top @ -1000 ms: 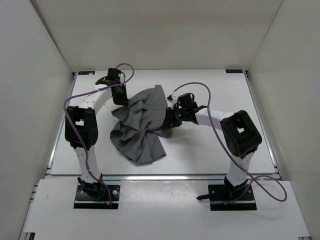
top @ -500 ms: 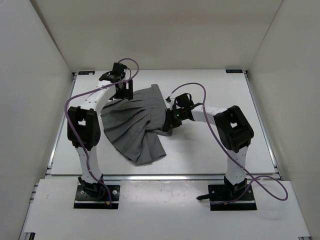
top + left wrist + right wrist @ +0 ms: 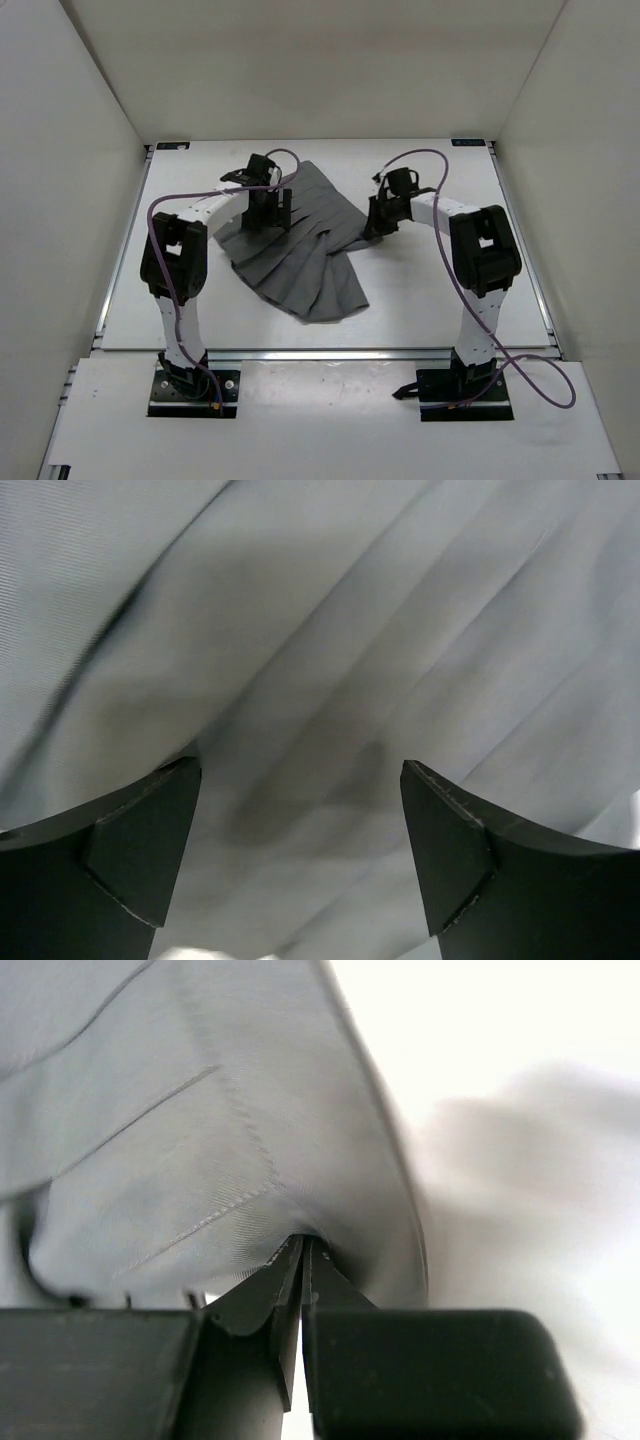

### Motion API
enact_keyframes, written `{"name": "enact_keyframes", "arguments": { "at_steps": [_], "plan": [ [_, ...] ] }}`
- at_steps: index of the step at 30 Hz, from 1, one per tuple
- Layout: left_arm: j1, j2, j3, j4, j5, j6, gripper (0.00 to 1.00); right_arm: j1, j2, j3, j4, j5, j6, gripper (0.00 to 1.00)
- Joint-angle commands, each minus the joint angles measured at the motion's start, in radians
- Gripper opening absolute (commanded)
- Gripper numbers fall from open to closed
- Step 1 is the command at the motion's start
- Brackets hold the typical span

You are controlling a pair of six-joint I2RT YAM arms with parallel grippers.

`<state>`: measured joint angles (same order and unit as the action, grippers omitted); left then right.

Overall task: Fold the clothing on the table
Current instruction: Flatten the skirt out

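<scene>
the clothing [image 3: 300, 265] lies fanned out mid-frame on the tabletop [image 3: 440, 290], and i judge no fold is made yet. your right pincer [image 3: 302, 1255] is pinched tight on its right edge. your left pincer [image 3: 298, 800] gapes wide over the pleats, holding nothing.

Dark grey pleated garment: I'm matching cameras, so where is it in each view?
Top external: dark grey pleated fabric garment, centre of white table.
Left wrist: fills the frame beyond the open left gripper.
Right wrist: upper left, pinched by the shut right gripper.
Shared landmark: its pleat creases.
</scene>
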<state>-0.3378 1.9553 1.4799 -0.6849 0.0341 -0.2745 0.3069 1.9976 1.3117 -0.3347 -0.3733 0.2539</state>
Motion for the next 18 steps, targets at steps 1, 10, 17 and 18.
{"name": "enact_keyframes", "arguments": {
  "at_steps": [1, 10, 17, 18],
  "plan": [
    [-0.059, -0.044, 0.002, 0.033, 0.069, -0.028, 0.90, -0.084, 0.007, 0.078, -0.082, 0.122, -0.067, 0.02],
    [-0.193, 0.025, -0.032, -0.001, 0.176, -0.062, 0.73, -0.129, 0.079, 0.276, -0.110, 0.094, -0.050, 0.04],
    [-0.293, 0.019, -0.078, -0.007, 0.184, -0.120, 0.70, -0.193, -0.162, 0.025, -0.007, 0.045, 0.040, 0.32],
    [-0.302, 0.019, -0.081, 0.005, 0.188, -0.130, 0.67, -0.204, -0.205, -0.023, -0.001, 0.048, 0.045, 0.35]
  ]
}}
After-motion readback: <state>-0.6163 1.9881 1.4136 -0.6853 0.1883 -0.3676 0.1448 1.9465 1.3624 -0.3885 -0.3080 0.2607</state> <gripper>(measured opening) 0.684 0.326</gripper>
